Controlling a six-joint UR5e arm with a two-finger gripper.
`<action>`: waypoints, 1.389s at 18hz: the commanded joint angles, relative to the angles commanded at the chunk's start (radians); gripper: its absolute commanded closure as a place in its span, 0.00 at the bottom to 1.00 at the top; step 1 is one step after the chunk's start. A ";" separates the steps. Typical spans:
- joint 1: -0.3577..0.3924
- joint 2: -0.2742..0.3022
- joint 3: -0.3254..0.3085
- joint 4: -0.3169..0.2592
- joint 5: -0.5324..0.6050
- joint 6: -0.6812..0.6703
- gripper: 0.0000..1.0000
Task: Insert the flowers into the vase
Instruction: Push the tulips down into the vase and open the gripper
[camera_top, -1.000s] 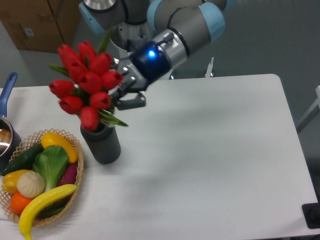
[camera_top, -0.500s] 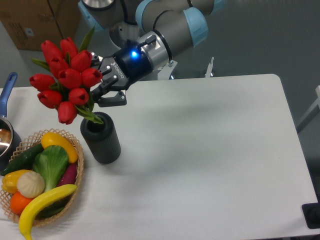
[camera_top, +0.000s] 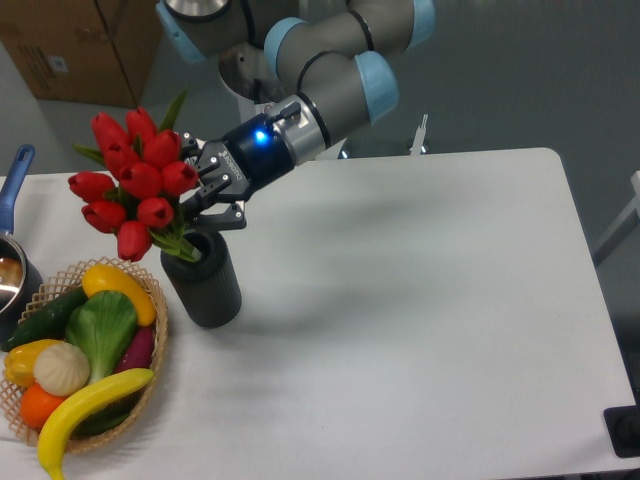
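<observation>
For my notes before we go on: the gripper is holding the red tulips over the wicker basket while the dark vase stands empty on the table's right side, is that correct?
Not quite. In the camera view the vase stands on the table's left side, beside the wicker basket, and the gripper holds the red tulips at its mouth, not over the basket. Whether the stems are in yet is hidden.

We see the tulips (camera_top: 134, 185) above the vase (camera_top: 206, 283) mouth. The gripper (camera_top: 205, 195) sits right of them. Left of the vase stands the basket (camera_top: 150, 300).

A wicker basket (camera_top: 150, 300) of toy fruit and vegetables sits at the table's (camera_top: 420, 300) front-left corner, a blue-handled pot (camera_top: 12, 255) at the left edge, cardboard boxes (camera_top: 85, 45) behind
</observation>
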 joint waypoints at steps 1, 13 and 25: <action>0.000 -0.003 -0.014 0.000 0.000 0.031 0.92; 0.046 -0.083 -0.117 0.002 0.012 0.240 0.00; 0.126 -0.006 -0.138 -0.002 0.094 0.227 0.00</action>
